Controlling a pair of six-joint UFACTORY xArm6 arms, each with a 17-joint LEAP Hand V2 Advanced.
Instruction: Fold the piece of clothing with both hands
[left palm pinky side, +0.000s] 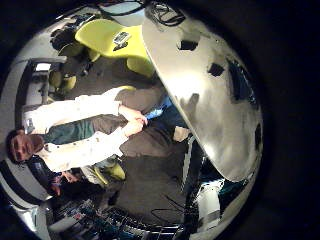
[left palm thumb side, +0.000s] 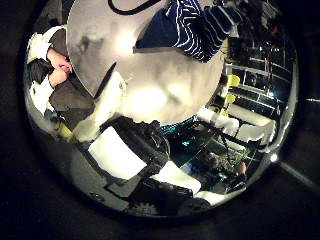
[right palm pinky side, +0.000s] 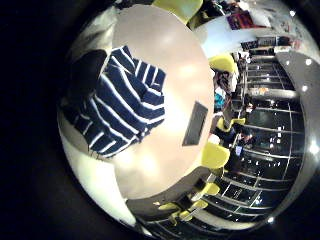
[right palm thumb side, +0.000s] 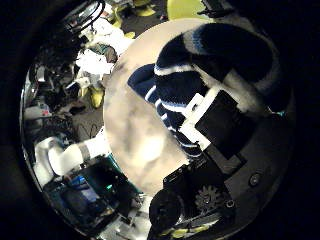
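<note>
Striped garment (right palm pinky side: 118, 100) on round table (right palm pinky side: 190, 70); right hand (right palm thumb side: 215, 125) overlaps it.

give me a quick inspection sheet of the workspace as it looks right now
surface: round pale table, mostly bare
job's things: striped dark blue and white garment lying bunched on the table, not neatly folded
clutter: a flat dark rectangular item on the table beside the garment; small dark marks on the tabletop
hands: right hand close over the garment, fingers at its edge, grip unclear; left hand off to the side of the table, away from the garment, holding nothing visible
cables: black cables at the table's edge and near it
surroundings: yellow chairs around the table, windows beyond
</note>
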